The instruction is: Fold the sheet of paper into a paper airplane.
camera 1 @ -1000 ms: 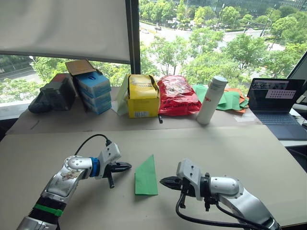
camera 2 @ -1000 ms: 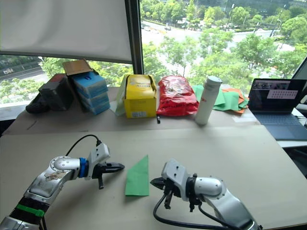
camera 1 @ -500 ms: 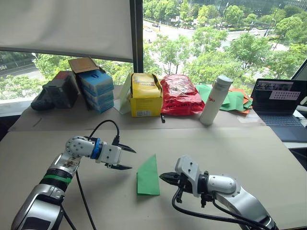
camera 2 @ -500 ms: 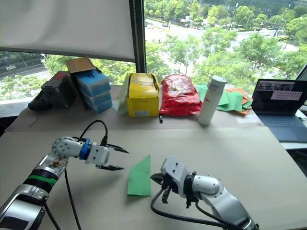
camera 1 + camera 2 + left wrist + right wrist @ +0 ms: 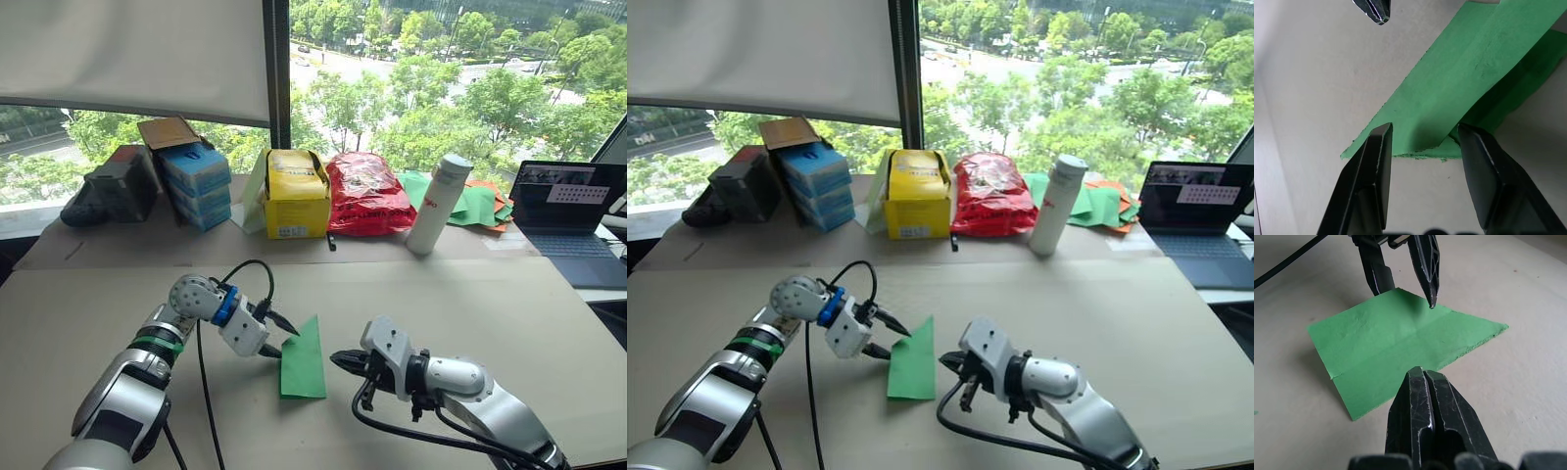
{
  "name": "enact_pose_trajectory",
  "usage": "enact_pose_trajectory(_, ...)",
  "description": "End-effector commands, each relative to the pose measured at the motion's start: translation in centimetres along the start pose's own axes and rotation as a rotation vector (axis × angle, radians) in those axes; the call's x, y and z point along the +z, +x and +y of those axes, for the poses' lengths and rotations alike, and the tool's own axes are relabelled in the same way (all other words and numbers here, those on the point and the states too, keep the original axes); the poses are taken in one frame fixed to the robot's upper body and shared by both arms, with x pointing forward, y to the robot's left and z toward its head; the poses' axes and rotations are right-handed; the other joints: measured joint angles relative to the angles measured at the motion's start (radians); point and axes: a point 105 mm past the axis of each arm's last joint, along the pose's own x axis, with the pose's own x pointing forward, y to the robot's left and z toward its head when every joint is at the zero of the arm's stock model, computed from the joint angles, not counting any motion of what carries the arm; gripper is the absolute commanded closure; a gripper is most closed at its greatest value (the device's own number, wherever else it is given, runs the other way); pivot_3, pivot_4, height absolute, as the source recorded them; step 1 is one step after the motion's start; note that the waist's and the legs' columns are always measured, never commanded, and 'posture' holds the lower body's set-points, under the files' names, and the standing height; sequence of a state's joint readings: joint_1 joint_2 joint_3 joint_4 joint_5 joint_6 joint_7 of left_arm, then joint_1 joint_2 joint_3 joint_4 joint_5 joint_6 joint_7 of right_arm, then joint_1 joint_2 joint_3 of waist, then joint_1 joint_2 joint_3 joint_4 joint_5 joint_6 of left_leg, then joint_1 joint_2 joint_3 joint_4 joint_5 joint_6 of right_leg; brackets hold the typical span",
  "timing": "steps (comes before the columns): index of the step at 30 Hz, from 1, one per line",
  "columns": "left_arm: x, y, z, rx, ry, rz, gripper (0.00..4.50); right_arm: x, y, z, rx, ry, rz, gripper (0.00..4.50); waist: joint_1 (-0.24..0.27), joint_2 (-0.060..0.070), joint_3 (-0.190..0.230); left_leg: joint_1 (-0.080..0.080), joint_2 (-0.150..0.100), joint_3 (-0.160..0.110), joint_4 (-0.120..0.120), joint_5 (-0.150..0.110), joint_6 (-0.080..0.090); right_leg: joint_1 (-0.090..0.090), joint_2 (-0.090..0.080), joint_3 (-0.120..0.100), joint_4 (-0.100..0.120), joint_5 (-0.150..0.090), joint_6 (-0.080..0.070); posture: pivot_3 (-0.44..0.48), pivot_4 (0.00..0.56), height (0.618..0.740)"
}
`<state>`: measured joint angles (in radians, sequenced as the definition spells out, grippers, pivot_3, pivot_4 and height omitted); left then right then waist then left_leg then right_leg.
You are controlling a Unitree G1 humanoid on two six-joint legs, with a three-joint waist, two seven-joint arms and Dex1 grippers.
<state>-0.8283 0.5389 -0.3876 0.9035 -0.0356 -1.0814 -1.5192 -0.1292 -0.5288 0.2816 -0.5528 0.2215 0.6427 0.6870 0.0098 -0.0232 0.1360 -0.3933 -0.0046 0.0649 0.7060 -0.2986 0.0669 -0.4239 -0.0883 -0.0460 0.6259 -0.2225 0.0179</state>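
Broadly, a wide tan table (image 5: 509, 313) takes up the lower two thirds of the left eye frame, and along its far edge, under the window, stands a row of things: a dark laptop (image 5: 566, 217) at the right edge, a red bag (image 5: 364, 194) and a yellow box (image 5: 294, 194) near the upper middle, a stack of blue boxes (image 5: 196, 184) to the upper left, a heap of green and orange sheets (image 5: 474, 204) right of centre, and a white bottle (image 5: 433, 204) upright in front of that heap. Lower in the frame, the sheet of paper (image 5: 304, 345) lies flat at bottom centre — already folded to a narrow pointed shape, its tip toward the window. The left gripper (image 5: 282, 339) sits at the paper's left edge with its two fingers spread apart; the left wrist view shows them straddling the paper's near corner, one on each side, a raised flap between them, nothing clamped. The right gripper (image 5: 337, 359) rests just right of the paper — its fingers pressed together, holding nothing, tip close to the paper's right edge.
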Motion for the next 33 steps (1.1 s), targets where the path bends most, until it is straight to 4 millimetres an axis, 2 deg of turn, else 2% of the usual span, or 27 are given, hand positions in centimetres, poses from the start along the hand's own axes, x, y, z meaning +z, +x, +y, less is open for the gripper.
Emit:
enact_pose_trajectory(1, 0.4, -0.4, 1.1, 0.003, 0.07, 0.003, 3.55, 1.1, -0.5, 0.0, -0.007, -0.014, -0.039, 4.5, 0.001, 0.0, 0.0, 0.0, 0.0, 0.0, 0.0, 0.0, 0.0, 0.0, 0.0, 0.0, 0.0, 0.0, 0.0, 0.0, 0.15, 0.74)
enact_pose_trajectory(3, 0.3, -0.4, 0.9, -0.004, 0.074, 0.012, 4.32, 1.1, -0.5, -0.1, -0.009, -0.013, -0.04, 4.5, 0.001, 0.0, 0.0, 0.0, 0.0, 0.0, 0.0, 0.0, 0.0, 0.0, 0.0, 0.0, 0.0, 0.0, 0.0, 0.0, 0.15, 0.74)
enact_pose_trajectory(4, 0.2, -0.5, 0.8, -0.009, 0.075, 0.016, 4.47, 1.1, -0.5, -0.1, -0.011, -0.012, -0.04, 4.5, 0.001, 0.0, 0.0, 0.0, 0.0, 0.0, 0.001, 0.0, 0.0, 0.0, 0.0, 0.0, 0.0, 0.0, 0.0, 0.0, 0.15, 0.74)
enact_pose_trajectory(8, 0.0, -0.6, 0.2, -0.024, 0.08, 0.038, 4.47, 1.0, -0.6, -0.7, -0.044, -0.005, -0.044, 4.5, 0.001, 0.0, 0.0, 0.0, 0.0, 0.0, 0.001, 0.0, 0.0, 0.0, 0.0, 0.0, 0.0, 0.0, 0.0, 0.0, 0.15, 0.74)
enact_pose_trajectory(11, -0.8, -1.1, 0.2, -0.01, 0.01, 0.106, 4.47, 1.2, -1.1, -2.5, -0.144, -0.018, -0.049, 4.5, 0.001, 0.0, 0.0, 0.0, 0.0, 0.0, 0.001, 0.0, 0.0, 0.0, 0.0, 0.0, 0.0, 0.0, 0.0, 0.0, 0.15, 0.74)
enact_pose_trajectory(16, -0.5, -1.5, 2.0, 0.19, -0.394, 0.16, 4.47, 1.3, -2.3, -4.9, -0.331, -0.04, -0.054, 4.5, -0.001, 0.0, 0.0, 0.0, 0.0, 0.0, 0.001, 0.0, 0.0, 0.0, 0.0, 0.001, 0.003, 0.0, 0.001, 0.0, 0.15, 0.74)
enact_pose_trajectory(20, 2.2, -0.7, 3.4, 0.389, -0.768, 0.122, 4.47, 1.1, -3.0, -5.8, -0.433, -0.049, -0.058, 4.5, 0.001, 0.001, 0.0, -0.002, 0.001, -0.002, 0.003, 0.0, -0.001, 0.0, 0.002, 0.003, 0.004, -0.002, 0.003, 0.0, 0.15, 0.74)
enact_pose_trajectory(22, 3.6, -0.1, 2.7, 0.355, -0.828, 0.105, 4.47, 1.0, -3.0, -5.6, -0.428, -0.051, -0.056, 4.5, 0.0, 0.001, 0.001, -0.004, 0.001, -0.002, 0.006, 0.0, -0.001, -0.001, 0.001, 0.004, 0.004, -0.002, 0.004, 0.0, 0.15, 0.74)
enact_pose_trajectory(28, 3.2, 1.1, 1.4, 0.369, -0.885, 0.221, 4.47, 0.6, -2.8, -5.6, -0.406, -0.056, -0.046, 4.5, -0.001, 0.001, 0.001, 0.001, 0.001, -0.002, 0.006, 0.0, 0.0, 0.001, 0.003, 0.006, 0.005, -0.002, 0.004, 0.0, 0.15, 0.74)
enact_pose_trajectory(33, 2.6, 1.2, 0.8, 0.364, -0.865, 0.273, 2.99, 0.4, -2.6, -5.7, -0.389, -0.064, -0.038, 4.5, 0.001, 0.001, 0.001, 0.001, 0.001, -0.001, 0.006, 0.0, 0.0, 0.001, 0.003, 0.007, 0.005, -0.002, 0.004, 0.0, 0.15, 0.74)
